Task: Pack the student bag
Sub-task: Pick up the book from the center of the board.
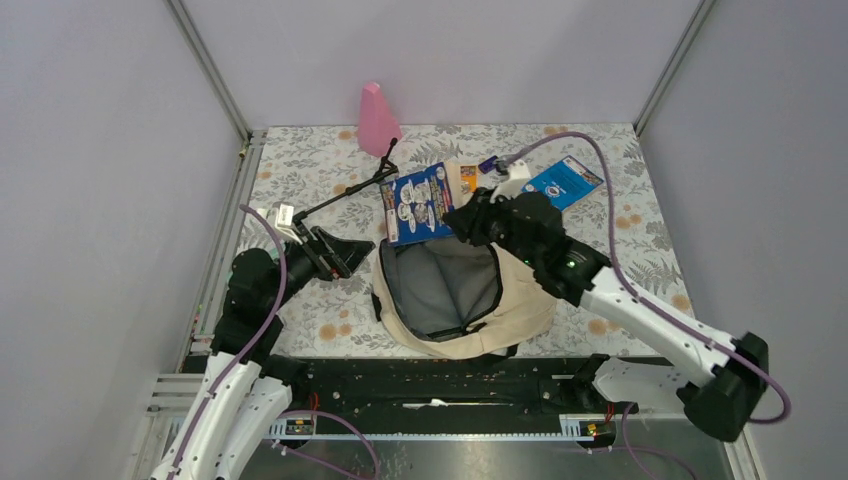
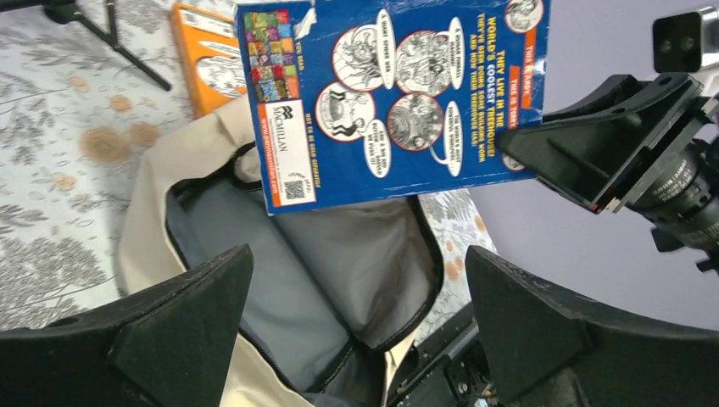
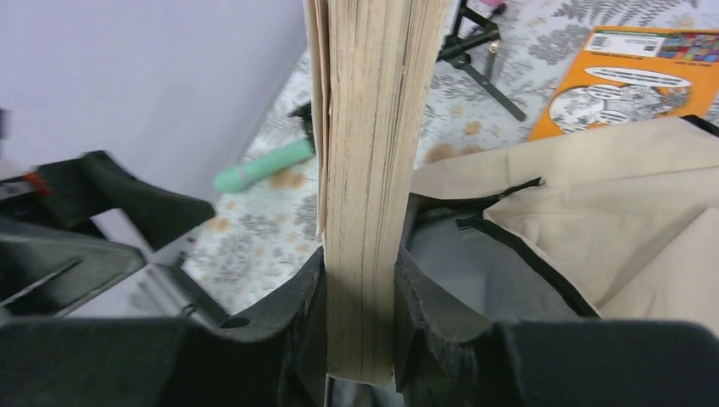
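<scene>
The cream student bag [image 1: 530, 305] lies open at the table's near middle, its grey lining facing up. It also shows in the left wrist view [image 2: 169, 195] and the right wrist view [image 3: 627, 220]. My right gripper [image 1: 470, 222] is shut on a blue paperback book [image 1: 418, 205] and holds it over the bag's far rim. The right wrist view shows the jaws [image 3: 360, 297] clamped on the book's page edge [image 3: 369, 170]. The left wrist view shows its blue back cover [image 2: 398, 93]. My left gripper [image 1: 345, 255] is open and empty beside the bag's left rim, facing the opening [image 2: 360, 288].
An orange book [image 2: 212, 59] lies flat behind the bag, and a second blue book [image 1: 565, 182] lies at the back right. A pink cone [image 1: 377, 118] stands at the back. A black tripod stand [image 1: 350, 190] lies at the left. A green marker [image 3: 263, 165] lies near it.
</scene>
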Motion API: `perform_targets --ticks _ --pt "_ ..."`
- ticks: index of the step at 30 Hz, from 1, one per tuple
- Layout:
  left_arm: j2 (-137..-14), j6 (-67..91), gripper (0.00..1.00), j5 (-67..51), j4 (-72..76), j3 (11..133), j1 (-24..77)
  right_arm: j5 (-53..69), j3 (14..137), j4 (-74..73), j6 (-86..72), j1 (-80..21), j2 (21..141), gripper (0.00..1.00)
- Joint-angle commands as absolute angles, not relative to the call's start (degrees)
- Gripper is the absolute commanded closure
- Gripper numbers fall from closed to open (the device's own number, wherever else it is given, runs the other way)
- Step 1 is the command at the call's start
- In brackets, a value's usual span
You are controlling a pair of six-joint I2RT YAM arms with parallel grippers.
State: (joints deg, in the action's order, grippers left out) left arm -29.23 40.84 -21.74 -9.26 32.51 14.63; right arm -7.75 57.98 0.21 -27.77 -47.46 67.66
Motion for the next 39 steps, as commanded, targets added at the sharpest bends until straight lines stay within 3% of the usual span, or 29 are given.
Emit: perform_targets --ticks 1,11,22,30,33,39 --pt "-29.08 43.15 0.01 -29.1 0.55 32.31 14.59 10.04 54.52 10.64 -35.96 -42.68 58.83 1.0" --pt "-32.28 54.02 0.01 -36.45 14.96 30.65 14.5 23.78 50.02 22.2 -48.02 -39.65 50.64 1.0" --pt "-29.93 54.75 0.01 -36.78 11.0 32.21 14.52 25.71 49.62 27.02 -50.93 -39.61 48.46 1.0" --pt "-31.27 63.54 0.01 -42.66 22.67 30.24 14.52 29.19 49.63 31.68 -53.67 -39.62 50.0 1.0" --pt "-31.45 67.56 0.11 -43.81 28.71 29.51 14.59 29.43 49.65 30.69 -53.28 -39.63 50.75 1.0" --pt "-32.12 71.66 0.47 -44.74 34.52 27.64 14.59 29.1 49.43 29.23 -52.59 -39.6 52.26 1.0"
